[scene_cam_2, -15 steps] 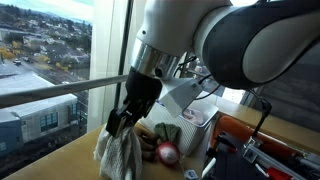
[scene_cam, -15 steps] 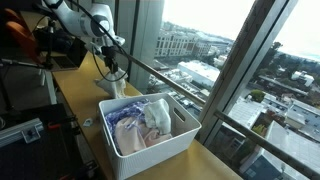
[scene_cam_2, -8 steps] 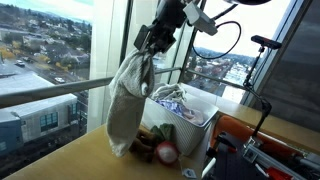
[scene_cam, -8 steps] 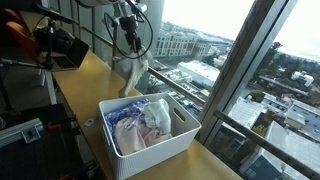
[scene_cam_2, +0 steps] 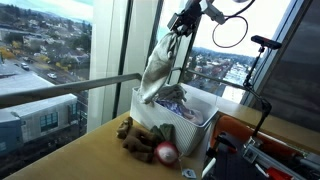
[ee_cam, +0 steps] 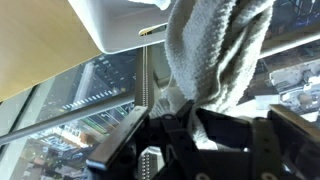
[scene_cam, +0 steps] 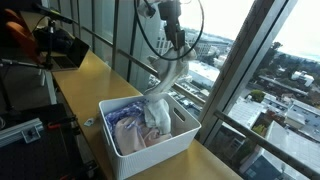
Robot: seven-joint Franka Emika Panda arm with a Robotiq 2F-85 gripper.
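The arm is reaching up high beside the window, and its jaws are pressed together, pinching the top end of a pale grey towel (scene_cam: 165, 78). The towel is hanging straight down from them in a long, loose fold. In an exterior view its lower end is dangling over the white plastic bin (scene_cam: 160, 150), at about the rim, over the crumpled clothes (scene_cam: 135, 125) that are filling it. I cannot tell whether it is touching them. In another exterior view the towel (scene_cam_2: 157, 70) is hanging above the near corner of the bin (scene_cam_2: 196, 122), with its tip just about at rim height.

The bin is sitting on the wooden worktop (scene_cam: 95, 75) that is running along the glass. Beside the bin on the worktop (scene_cam_2: 70, 155), a brown plush toy (scene_cam_2: 133, 135) is lying close to the bin's wall, and a round red toy (scene_cam_2: 166, 153) is resting just next to it, nearer the front edge.

In the wrist view the towel (ee_cam: 215, 50) is filling the upper right, bunched thickly where it is disappearing between the dark fingers. A corner of the bin (ee_cam: 115, 20) is showing beyond it, with the worktop (ee_cam: 40, 55) off to the side.
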